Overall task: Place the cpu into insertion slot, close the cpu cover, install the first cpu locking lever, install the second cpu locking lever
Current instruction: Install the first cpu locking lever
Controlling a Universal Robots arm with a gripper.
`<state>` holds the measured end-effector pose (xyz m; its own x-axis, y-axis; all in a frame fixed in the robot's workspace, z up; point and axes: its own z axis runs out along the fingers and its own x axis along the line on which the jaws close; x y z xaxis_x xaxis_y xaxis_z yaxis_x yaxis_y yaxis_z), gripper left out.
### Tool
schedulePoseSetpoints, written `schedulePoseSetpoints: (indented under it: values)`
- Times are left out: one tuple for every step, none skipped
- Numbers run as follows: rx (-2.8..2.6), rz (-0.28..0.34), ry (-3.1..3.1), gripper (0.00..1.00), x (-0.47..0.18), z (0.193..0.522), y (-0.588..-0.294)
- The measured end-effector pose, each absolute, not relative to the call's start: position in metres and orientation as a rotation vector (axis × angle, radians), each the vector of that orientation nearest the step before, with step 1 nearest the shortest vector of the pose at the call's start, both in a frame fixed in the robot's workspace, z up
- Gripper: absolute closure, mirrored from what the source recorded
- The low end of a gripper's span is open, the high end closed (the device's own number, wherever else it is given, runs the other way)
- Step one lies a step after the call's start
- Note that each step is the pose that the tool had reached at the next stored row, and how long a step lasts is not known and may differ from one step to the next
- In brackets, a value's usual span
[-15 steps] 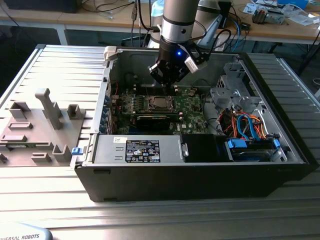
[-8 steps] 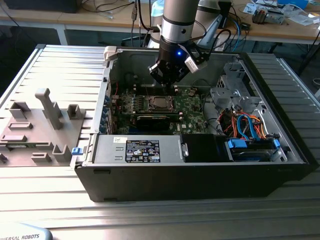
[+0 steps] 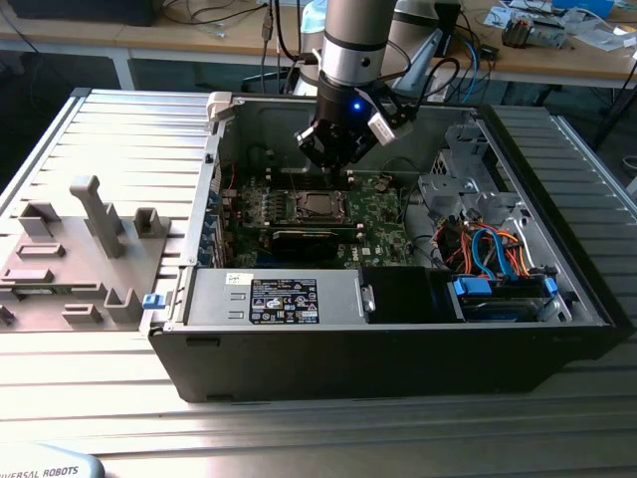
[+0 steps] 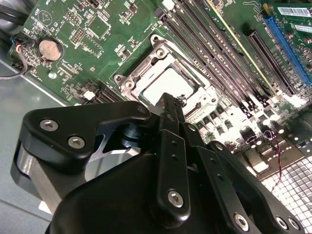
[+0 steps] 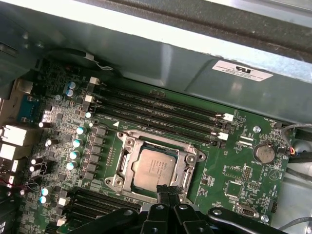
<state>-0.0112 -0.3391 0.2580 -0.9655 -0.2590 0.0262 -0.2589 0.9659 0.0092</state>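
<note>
The cpu (image 5: 155, 168) lies flat in the insertion slot (image 5: 122, 161) on the green board, its dull silver top showing. The cpu cover (image 5: 187, 163), a silvery frame, lies flat around it. My gripper (image 5: 168, 191) hangs just above one edge of the socket, its narrow black fingers pressed together with nothing between them. In the second wrist view the gripper (image 4: 171, 105) tips sit over the rim next to the cpu (image 4: 168, 84). In the exterior view the gripper (image 3: 340, 171) hovers inside the open case, a little behind the socket (image 3: 320, 206).
A long black expansion card (image 3: 309, 237) and the power supply (image 3: 274, 299) lie in front of the socket. The drive cage with blue cables (image 3: 493, 269) stands on the exterior view's right. Memory slots (image 5: 156, 114) run beside the socket. A grey fixture plate (image 3: 90, 229) sits outside the case.
</note>
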Motion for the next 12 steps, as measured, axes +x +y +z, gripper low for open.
schedulePoseSetpoints:
  values:
    - [0.408, -0.009, -3.088, 0.89, -0.0112, 0.2579, -0.3391]
    - [0.409, -0.009, -3.087, 0.89, -0.0112, 0.2579, -0.3391]
    - [0.41, -0.009, -3.087, 0.89, -0.0112, 0.258, -0.3391]
    - [0.412, -0.009, -3.087, 0.89, -0.0112, 0.2579, -0.3391]
    - [0.413, -0.009, -3.087, 0.89, -0.0112, 0.258, -0.3391]
    - [0.414, -0.009, -3.087, 0.89, -0.0112, 0.258, -0.3391]
    - [0.415, -0.009, -3.087, 0.89, -0.0112, 0.2579, -0.3391]
    - [0.416, -0.009, -3.086, 0.89, -0.0112, 0.2579, -0.3391]
    - [0.417, -0.009, -3.086, 0.89, -0.0112, 0.258, -0.3391]
    - [0.418, -0.009, -3.086, 0.89, -0.0112, 0.258, -0.3391]
    - [0.419, -0.009, -3.086, 0.89, -0.0112, 0.258, -0.3391]
    - [0.42, -0.009, -3.086, 0.89, -0.0112, 0.258, -0.3391]
